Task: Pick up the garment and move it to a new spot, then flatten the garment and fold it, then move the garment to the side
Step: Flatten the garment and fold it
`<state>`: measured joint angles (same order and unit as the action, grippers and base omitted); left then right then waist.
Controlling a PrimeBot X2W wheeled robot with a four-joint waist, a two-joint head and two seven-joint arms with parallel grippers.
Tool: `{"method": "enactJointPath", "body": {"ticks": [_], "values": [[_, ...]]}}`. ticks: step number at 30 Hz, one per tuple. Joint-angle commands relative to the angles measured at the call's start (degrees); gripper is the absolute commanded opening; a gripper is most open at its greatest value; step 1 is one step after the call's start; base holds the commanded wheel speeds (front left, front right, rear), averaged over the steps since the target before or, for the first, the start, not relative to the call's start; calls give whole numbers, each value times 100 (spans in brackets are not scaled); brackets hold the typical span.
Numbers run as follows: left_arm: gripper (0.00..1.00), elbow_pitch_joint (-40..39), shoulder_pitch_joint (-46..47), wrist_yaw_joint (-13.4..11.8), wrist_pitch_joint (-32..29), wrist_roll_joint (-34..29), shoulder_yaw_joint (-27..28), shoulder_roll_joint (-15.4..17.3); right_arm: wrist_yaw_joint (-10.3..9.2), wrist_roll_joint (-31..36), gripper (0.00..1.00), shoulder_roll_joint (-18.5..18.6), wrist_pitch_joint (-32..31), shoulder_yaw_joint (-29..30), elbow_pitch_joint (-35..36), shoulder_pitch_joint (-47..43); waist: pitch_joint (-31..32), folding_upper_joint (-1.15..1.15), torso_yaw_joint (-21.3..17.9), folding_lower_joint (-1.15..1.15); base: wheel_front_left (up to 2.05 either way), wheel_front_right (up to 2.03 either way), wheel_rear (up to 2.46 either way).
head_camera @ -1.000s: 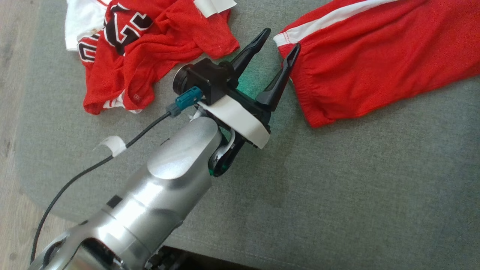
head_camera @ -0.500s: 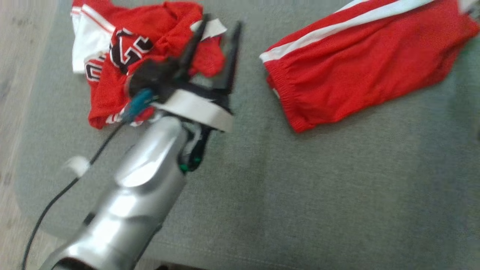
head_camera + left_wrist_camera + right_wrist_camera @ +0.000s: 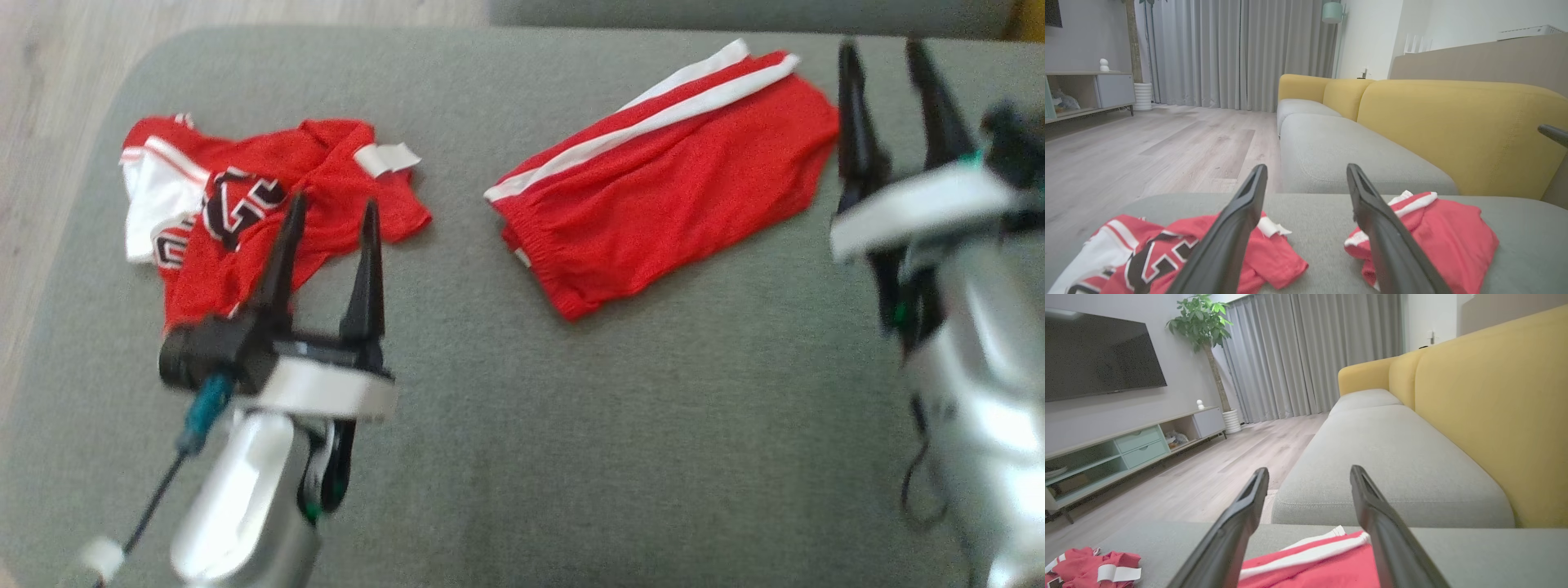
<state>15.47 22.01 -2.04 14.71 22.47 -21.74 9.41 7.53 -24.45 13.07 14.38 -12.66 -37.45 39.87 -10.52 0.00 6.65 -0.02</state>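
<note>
Two red garments lie on the grey cushion (image 3: 571,449). On the left sits a crumpled red jersey (image 3: 326,163) with white trim and black lettering. A folded pair of red shorts (image 3: 669,188) with a white side stripe lies flat at centre right. My left gripper (image 3: 335,202) is open and empty, hovering just in front of the jersey. Beside the shorts' right end, my right gripper (image 3: 882,47) is open and empty. In the left wrist view my left gripper (image 3: 1306,167) frames the jersey (image 3: 1274,261) and shorts (image 3: 1445,228). My right gripper (image 3: 1309,469) looks over the shorts (image 3: 1310,563).
Wooden floor (image 3: 49,82) borders the cushion's left edge. Behind the cushion runs a grey seat (image 3: 1351,155) with a yellow sofa back (image 3: 1453,122). A low TV cabinet (image 3: 1126,445) stands across the room. Bare cushion stretches in front of both garments.
The head camera has swung, so the whole picture shifted. My left gripper has drawn away from the shorts' waistband to in front of the jersey. The right gripper has come into view.
</note>
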Motion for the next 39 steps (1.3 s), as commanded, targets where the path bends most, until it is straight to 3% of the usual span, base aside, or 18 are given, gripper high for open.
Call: {"method": "enactJointPath", "body": {"ticks": [1,11,19,28,34,39], "values": [[100,-203,-101,-39,29,-51,293,137,-4,143,100,-180,60,69,450,-367,233,0,-199,2,0,0,0],[100,-518,-1377,-17,29,-373,654,-33,-4,703,100,-903,61,675,2036,-2657,478,0,-437,2,0,0,0],[100,-666,-1634,51,29,-577,821,-321,-4,835,100,-996,61,773,2318,-3082,406,0,-363,2,0,0,0],[100,-563,-1176,340,29,-812,725,-499,-4,1093,100,-1002,-652,1430,2299,-2204,-309,0,72,2,0,0,0],[100,-532,-868,493,29,-832,658,-594,-4,1773,100,-931,-1865,2411,1744,-1045,-813,0,483,2,0,0,0],[100,-554,-714,541,29,-786,462,-644,-4,2459,100,-820,-2382,3290,918,43,-1104,0,779,2,0,0,0]]}}
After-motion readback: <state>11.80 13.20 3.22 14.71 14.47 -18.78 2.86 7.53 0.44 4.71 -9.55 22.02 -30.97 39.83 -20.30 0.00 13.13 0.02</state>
